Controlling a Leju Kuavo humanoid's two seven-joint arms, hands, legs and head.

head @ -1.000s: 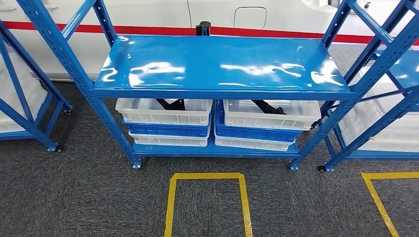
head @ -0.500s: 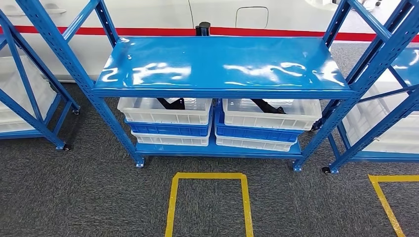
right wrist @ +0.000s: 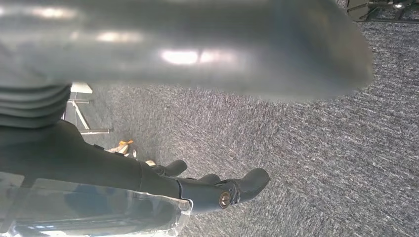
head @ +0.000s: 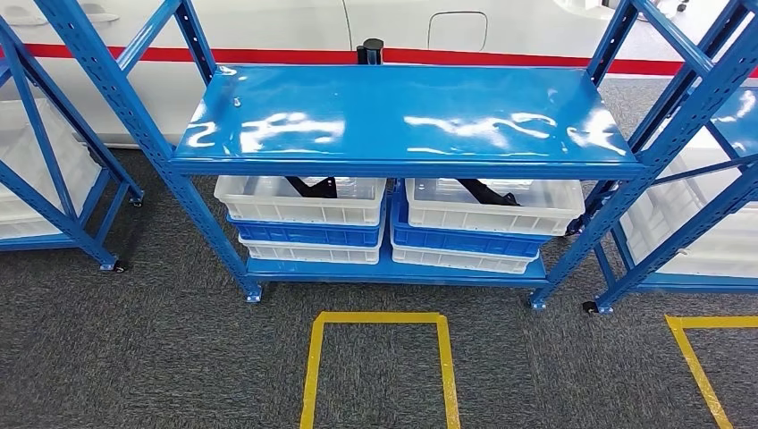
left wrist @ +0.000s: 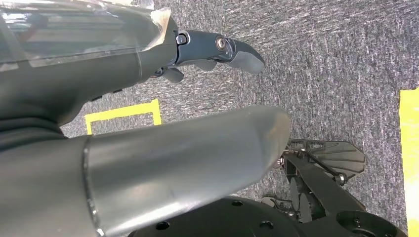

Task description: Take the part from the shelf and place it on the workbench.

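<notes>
While part (head: 313, 187) sits binned, left hand (left wrist: 163, 118) hangs apart.

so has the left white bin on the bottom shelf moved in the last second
No. The left white bin keeps its place against the blue shelf post and the right bin; the whole picture shifted slightly, so the camera moved.

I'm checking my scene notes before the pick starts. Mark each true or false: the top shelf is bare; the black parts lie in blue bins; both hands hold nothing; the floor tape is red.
1. The top shelf is bare: true.
2. The black parts lie in blue bins: false, they lie in the white bins stacked above blue ones.
3. The left hand and right hand hold nothing: true.
4. The floor tape is red: false, yellow.
</notes>
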